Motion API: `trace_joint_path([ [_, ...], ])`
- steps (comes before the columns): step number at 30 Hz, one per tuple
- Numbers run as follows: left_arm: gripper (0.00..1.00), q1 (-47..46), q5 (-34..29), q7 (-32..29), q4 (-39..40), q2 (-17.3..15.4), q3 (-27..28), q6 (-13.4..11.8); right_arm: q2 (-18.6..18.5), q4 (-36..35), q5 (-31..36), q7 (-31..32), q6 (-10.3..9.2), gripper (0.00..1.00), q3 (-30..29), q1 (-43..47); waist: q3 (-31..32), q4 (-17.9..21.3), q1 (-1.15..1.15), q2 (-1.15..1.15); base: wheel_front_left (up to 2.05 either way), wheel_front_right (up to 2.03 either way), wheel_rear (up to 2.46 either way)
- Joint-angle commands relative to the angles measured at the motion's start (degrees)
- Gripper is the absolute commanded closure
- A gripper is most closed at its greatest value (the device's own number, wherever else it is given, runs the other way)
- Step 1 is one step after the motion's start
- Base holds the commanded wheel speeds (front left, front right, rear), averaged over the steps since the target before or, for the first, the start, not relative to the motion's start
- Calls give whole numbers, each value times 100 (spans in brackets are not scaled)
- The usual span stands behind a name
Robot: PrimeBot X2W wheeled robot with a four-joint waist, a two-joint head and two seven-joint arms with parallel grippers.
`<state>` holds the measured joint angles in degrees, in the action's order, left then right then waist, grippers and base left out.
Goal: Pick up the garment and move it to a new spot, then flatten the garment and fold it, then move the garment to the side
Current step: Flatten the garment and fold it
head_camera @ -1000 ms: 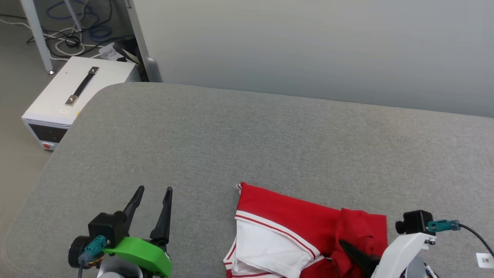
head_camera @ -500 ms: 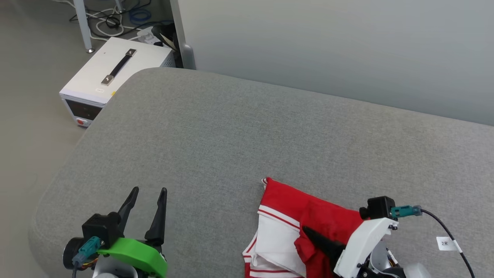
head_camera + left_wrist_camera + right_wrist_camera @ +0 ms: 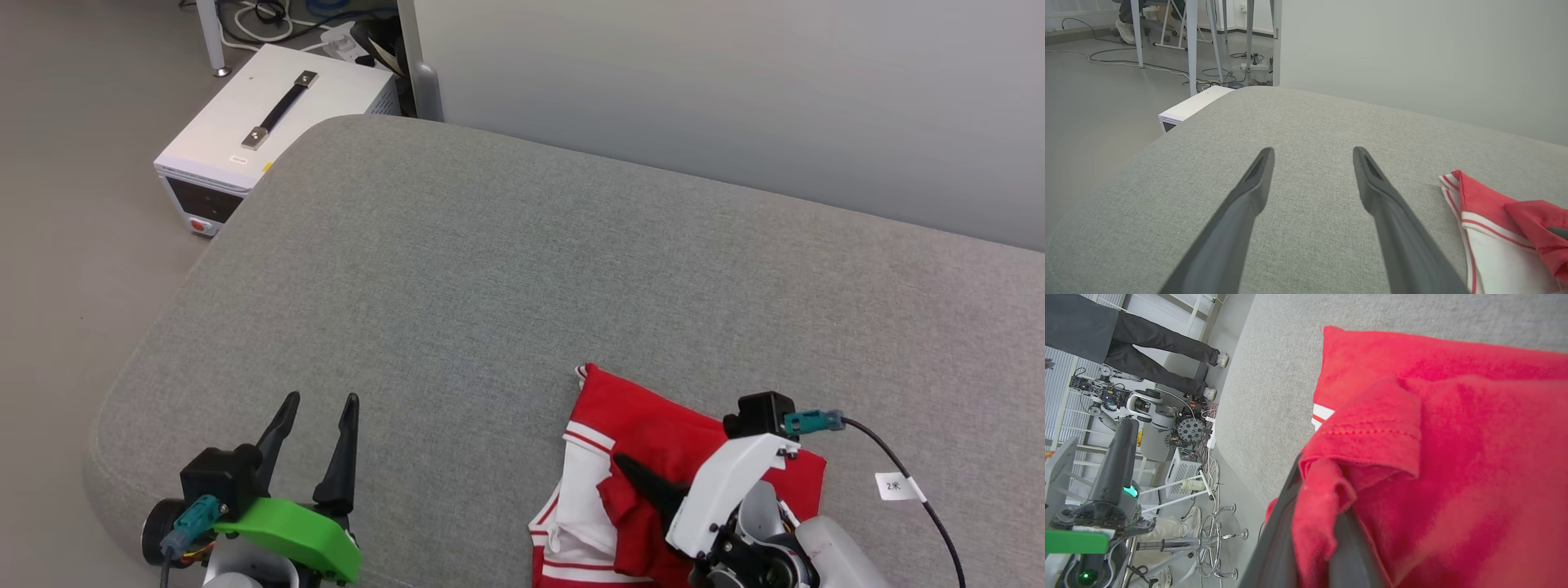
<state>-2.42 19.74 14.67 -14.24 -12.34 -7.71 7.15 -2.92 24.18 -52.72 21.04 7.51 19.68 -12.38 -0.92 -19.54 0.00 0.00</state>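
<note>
Two arms are sharing one wide grey cushioned top (image 3: pixel 490 269). Most of it is lying bare ahead of and to the left of the right gripper (image 3: pixel 635 475), so room for a new spot is not lacking.

The garment (image 3: pixel 645 412) is lying mostly folded into a flat packet, one red part being folded over by that gripper. A white sleeve (image 3: pixel 584 482) with striped trim is spilling out on the gripper's left. No lettering is showing.

Right gripper: jaws are pressing almost together on a thick fold of red cloth. In the wrist view the fabric is wedging between the two dark fingers (image 3: pixel 1280 543), and a stitched hem (image 3: pixel 1372 430) is turning over just beyond the tips.

Left gripper (image 3: pixel 322 402): fingers are standing wide apart and holding nothing, hovering over bare top well to the left of the cloth.

Judgement: the folding step is under way.
- Carrying the held part low across the packet, and only then laying it down and letting go, seems best. Cloth pulled too far is likely to drag and twist.
- The grip is taking several layers, but the rest of the shirt will probably be staying down on the top.
- Setting the held part down smoothly on the packet would be leaving less need for flattening.
- The soft knit may be slipping from the pinch, which is worth watching.
</note>
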Motion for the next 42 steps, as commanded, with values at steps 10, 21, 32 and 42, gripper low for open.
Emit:
trace_joint_path([
  [10, 0, -53, -32, 33, -88, 73, -11, 31, 4, 32, -523, -252, -2, 0, 761, -321, 77, 66, 0, 0, 0, 0, 0],
  [21, 0, -6, -3, 33, 40, 110, -54, 33, -278, -675, 113, -378, -2, 0, 509, -645, 243, 473, 0, 0, 0, 0, 0],
  [32, 0, -52, 91, 33, 356, 240, -122, 33, -1979, -1790, 2316, -1510, -2, 0, 44, -739, 171, 1135, 0, 0, 0, 0, 0],
  [42, 0, 17, -6, 33, 659, 348, -82, 34, -1951, -2574, 2976, -2475, -2, 0, -1095, 471, 64, 1661, 0, 0, 0, 0, 0],
])
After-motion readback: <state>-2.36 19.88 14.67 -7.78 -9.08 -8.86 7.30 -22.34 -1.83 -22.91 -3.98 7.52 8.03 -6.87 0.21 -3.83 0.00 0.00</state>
